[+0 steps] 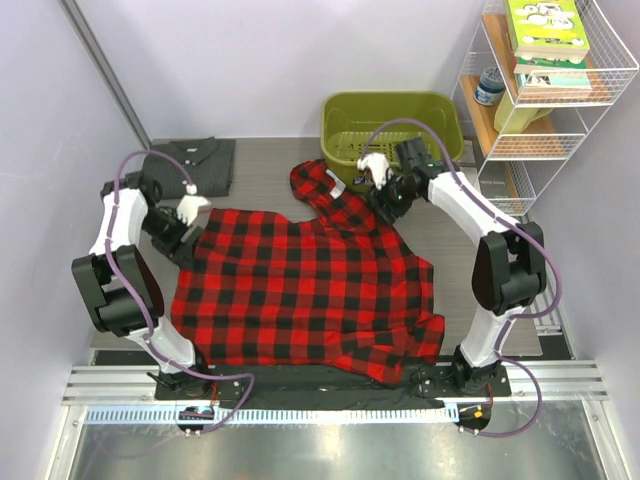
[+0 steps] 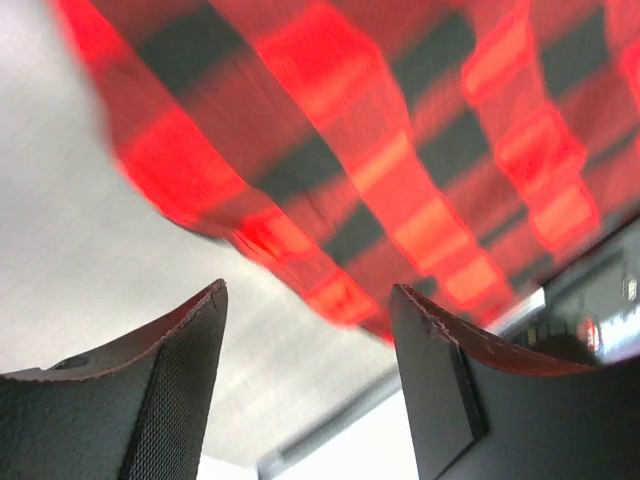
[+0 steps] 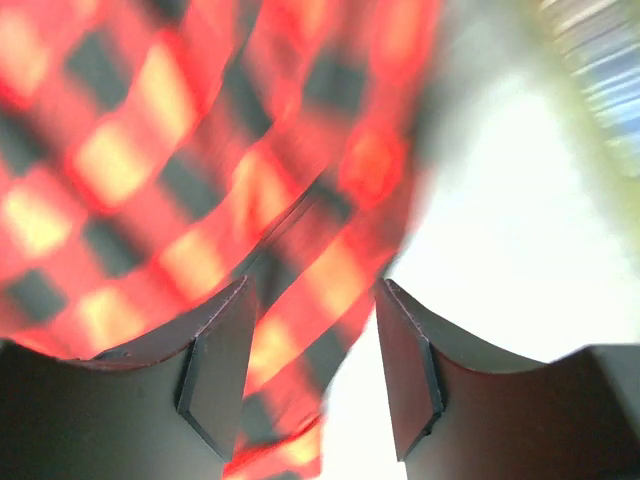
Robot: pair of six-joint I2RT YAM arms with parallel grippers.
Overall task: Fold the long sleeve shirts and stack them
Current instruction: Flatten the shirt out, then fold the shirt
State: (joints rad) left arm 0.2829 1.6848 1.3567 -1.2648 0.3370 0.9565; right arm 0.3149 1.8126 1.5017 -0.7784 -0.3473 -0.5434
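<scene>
The red-and-black plaid shirt (image 1: pixel 310 290) lies spread over the middle of the table, with its collar end bunched toward the back. The charcoal grey shirt (image 1: pixel 195 163) rests folded at the back left. My left gripper (image 1: pixel 190 208) hovers at the plaid shirt's back left corner. In the left wrist view it (image 2: pixel 308 290) is open, and the plaid edge (image 2: pixel 400 150) hangs just beyond the fingertips with bare table between the jaws. My right gripper (image 1: pixel 375 170) is at the collar end. In its wrist view it (image 3: pixel 312 282) stands open with a loose fold of plaid (image 3: pixel 150 150) running between the fingers.
A green basket (image 1: pixel 335 105) stands at the back centre, right behind the right gripper. A white wire shelf (image 1: pixel 560 150) holding books and a jar fills the back right. Walls close in on the left and at the back.
</scene>
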